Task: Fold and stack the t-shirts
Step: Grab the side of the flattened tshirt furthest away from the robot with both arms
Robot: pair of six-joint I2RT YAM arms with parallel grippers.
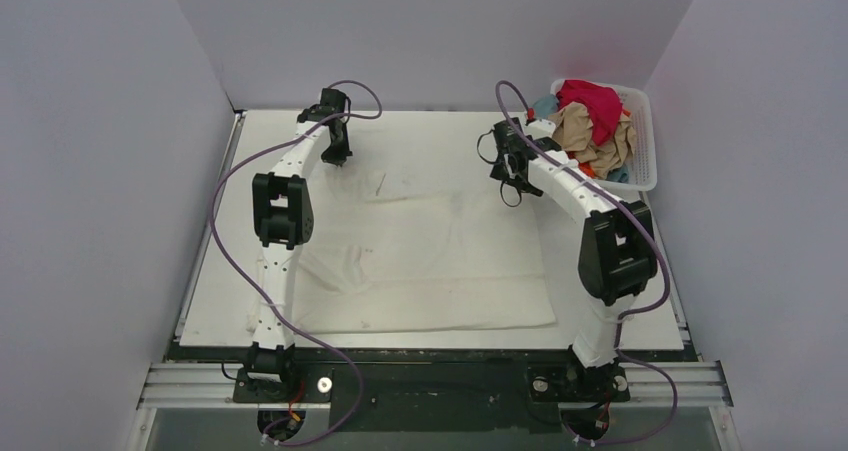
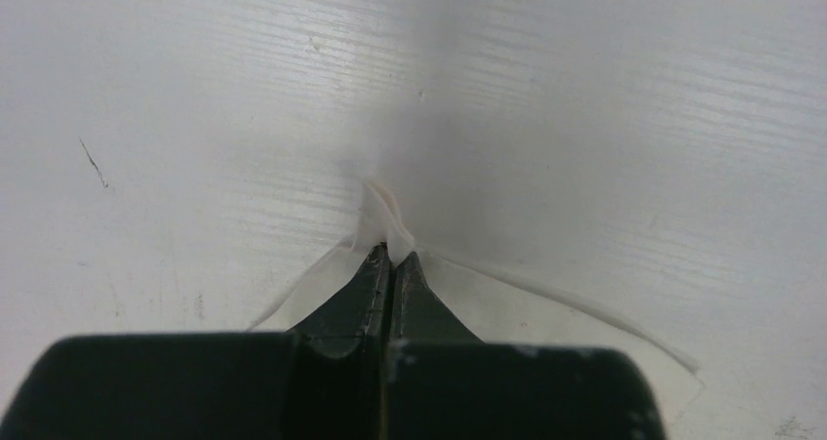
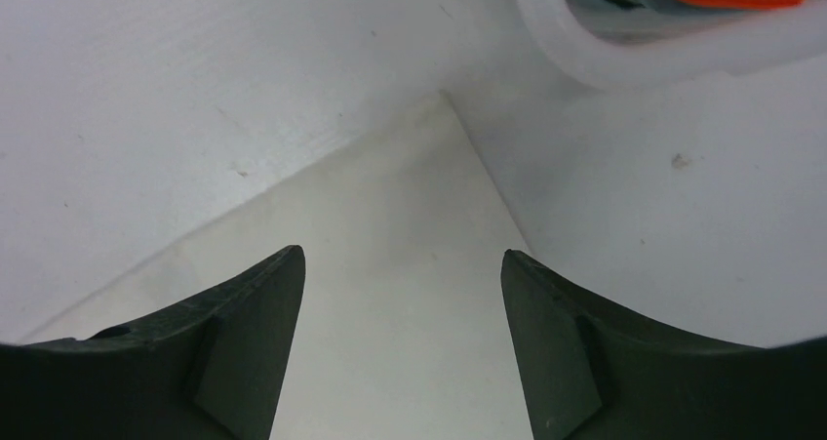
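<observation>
White table, left pincer nipping cream t-shirt corner, plain only from wrist, right pincer agape

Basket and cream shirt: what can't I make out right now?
- Top view: shirts beneath the red shirt and tan shirt in the basket, buried.
- Top view: cream shirt, left edge behind the left arm.
- Right wrist: basket mostly cut off by the top edge.
</observation>
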